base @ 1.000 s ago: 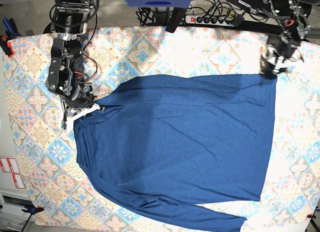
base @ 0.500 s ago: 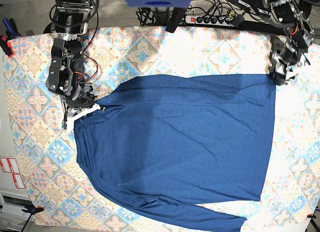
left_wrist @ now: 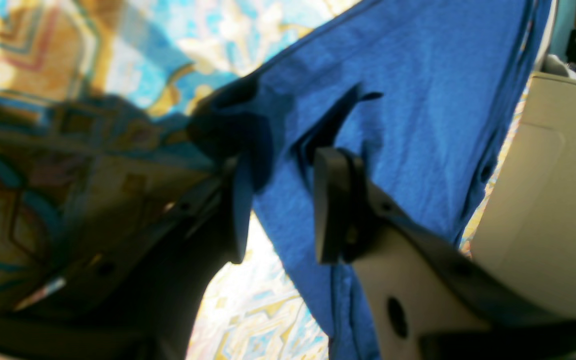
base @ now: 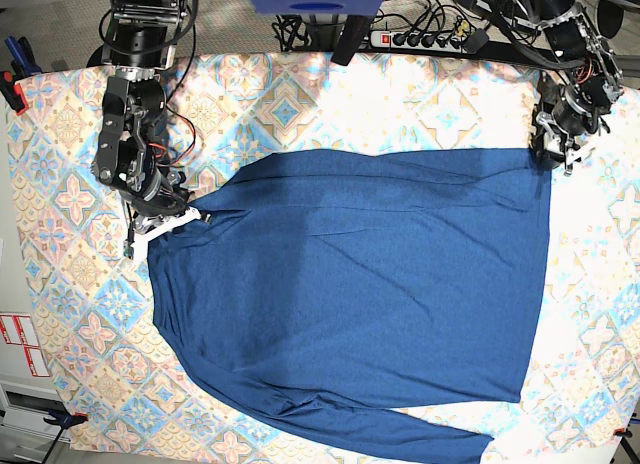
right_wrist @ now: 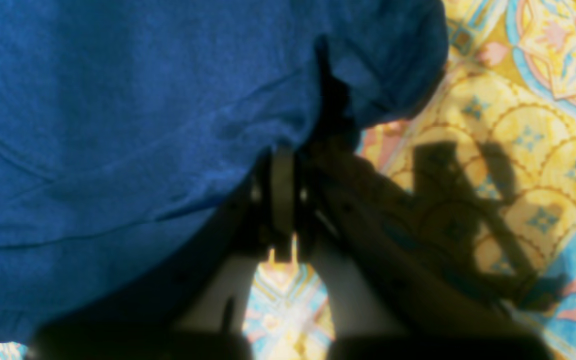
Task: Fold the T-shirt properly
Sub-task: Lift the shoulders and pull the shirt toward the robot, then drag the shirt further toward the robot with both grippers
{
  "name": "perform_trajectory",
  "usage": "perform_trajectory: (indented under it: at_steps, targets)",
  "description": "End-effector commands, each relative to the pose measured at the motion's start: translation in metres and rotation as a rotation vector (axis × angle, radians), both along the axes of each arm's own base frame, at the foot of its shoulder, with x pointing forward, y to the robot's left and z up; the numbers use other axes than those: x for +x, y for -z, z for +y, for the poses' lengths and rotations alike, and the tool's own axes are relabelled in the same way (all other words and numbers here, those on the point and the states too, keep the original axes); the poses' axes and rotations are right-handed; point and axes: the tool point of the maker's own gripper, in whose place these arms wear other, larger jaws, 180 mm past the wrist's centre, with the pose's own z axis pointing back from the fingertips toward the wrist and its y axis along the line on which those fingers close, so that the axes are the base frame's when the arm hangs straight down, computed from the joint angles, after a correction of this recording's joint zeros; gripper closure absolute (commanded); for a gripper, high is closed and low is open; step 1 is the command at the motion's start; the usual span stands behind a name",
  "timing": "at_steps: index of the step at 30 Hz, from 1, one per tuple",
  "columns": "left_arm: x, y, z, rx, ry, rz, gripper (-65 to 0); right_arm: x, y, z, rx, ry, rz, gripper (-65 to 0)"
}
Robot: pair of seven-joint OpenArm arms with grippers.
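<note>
I see a pastel patterned tablecloth (base: 70, 199) covering the table, a black power strip (base: 425, 39) with tangled cables (base: 300, 29) behind its far edge, in bright light.

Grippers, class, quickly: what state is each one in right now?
Left gripper: open, T-shirt edge between its jaws.
Right gripper: shut on the T-shirt.

Bright overhead light; both wrist views blurred, with dark foreground shadows.
</note>
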Motion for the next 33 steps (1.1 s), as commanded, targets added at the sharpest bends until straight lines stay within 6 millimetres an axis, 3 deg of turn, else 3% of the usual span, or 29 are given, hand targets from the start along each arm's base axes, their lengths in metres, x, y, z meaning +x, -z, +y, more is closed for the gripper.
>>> perform_trajectory:
  at_steps: [1, 15, 22, 28, 33]
  targets:
    - [0.006, -0.011, 0.007, 0.015, 0.004, -0.03, -20.7, 0.013, -0.014, -0.003, -0.005, 0.0, -0.053, -0.1]
    - [-0.011, 0.001, 0.011, -0.026, -0.069, 0.051, -20.4, 0.012, -0.012, -0.003, -0.004, 0.0, -0.047, -0.1]
    - [0.017, 0.0, 0.003, -0.061, -0.081, 0.01, -20.6, 0.012, -0.012, -0.003, -0.004, 0.0, -0.047, -0.1]
    - [0.03, 0.017, -0.012, -0.111, -0.086, 0.036, -20.2, 0.012, -0.012, -0.003, -0.004, 0.0, -0.047, -0.1]
    - [0.039, 0.015, -0.02, -0.13, -0.078, 0.018, -19.9, 0.012, -0.012, -0.003, -0.004, 0.0, -0.047, -0.1]
